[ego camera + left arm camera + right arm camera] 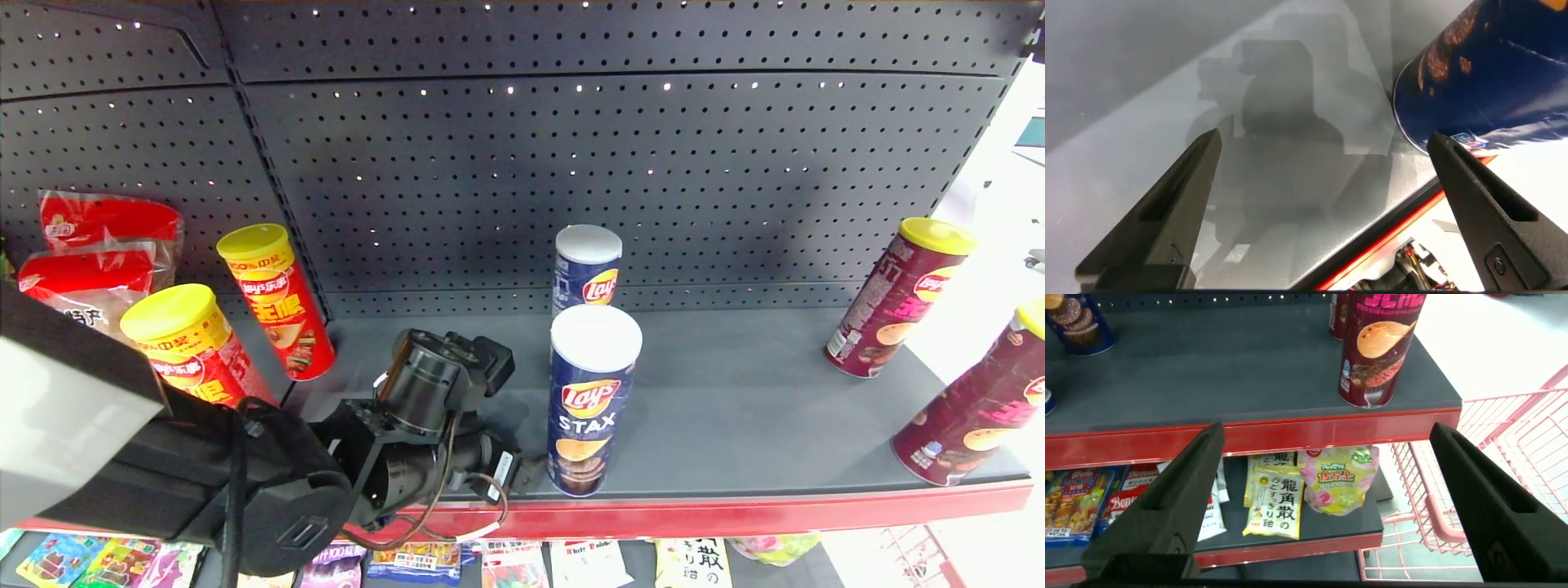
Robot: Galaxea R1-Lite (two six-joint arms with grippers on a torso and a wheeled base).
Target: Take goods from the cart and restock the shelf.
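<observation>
Blue chip can point(594, 400) stands upright on the shelf point(735, 408), close to its red front lip point(735, 510), with a second blue can point(586, 265) right behind it. Left gripper point(1324, 139) is spread wide and empty, low over the shelf deck. The can's base sits just outside one finger point(1470, 196), not between the two; can't tell if they touch.

Main risk: the can is tall and narrow, so any sideways swing of that finger would likely tip it over the lip or into the rear can. Pulling straight back looks safest.

Right gripper point(1328, 429) is also open and empty, in front of the shelf's right end, with the pink cart point(1515, 469) beside it. The maroon can point(1376, 351) stands near the edge there, and a careless lift could clip it.
</observation>
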